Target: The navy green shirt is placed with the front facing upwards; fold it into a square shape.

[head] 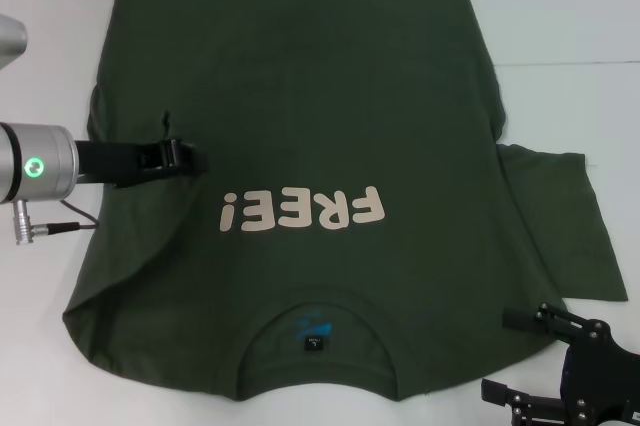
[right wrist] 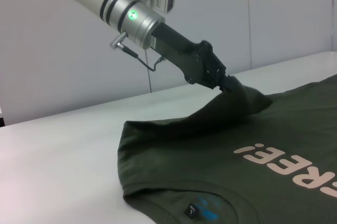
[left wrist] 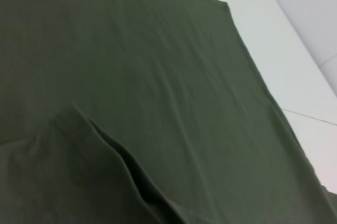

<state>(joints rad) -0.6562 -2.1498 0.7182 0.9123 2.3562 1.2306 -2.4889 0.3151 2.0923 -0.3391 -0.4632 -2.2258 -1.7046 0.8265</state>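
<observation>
Olive cotton of the shirt point(head: 320, 136), spread on the white table point(head: 560, 6), is judged limp; its left sleeve is pinched, lifted by the left gripper point(head: 190, 158); the right gripper point(head: 540, 356) waits unclenched nearby.

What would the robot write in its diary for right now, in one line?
left tool: pinching shirt sleeve, lifted inward | right tool: open, idle by collar corner | fold: begun

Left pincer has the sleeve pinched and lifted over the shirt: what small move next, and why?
Probably carry the left pincer a little further inward, then lower and release. It is shut on the navy green shirt, lifting the left sleeve fold into a peak above the chest, not yet flat. The right pincer waits open near the collar-side corner; the right sleeve remains unfolded.
</observation>
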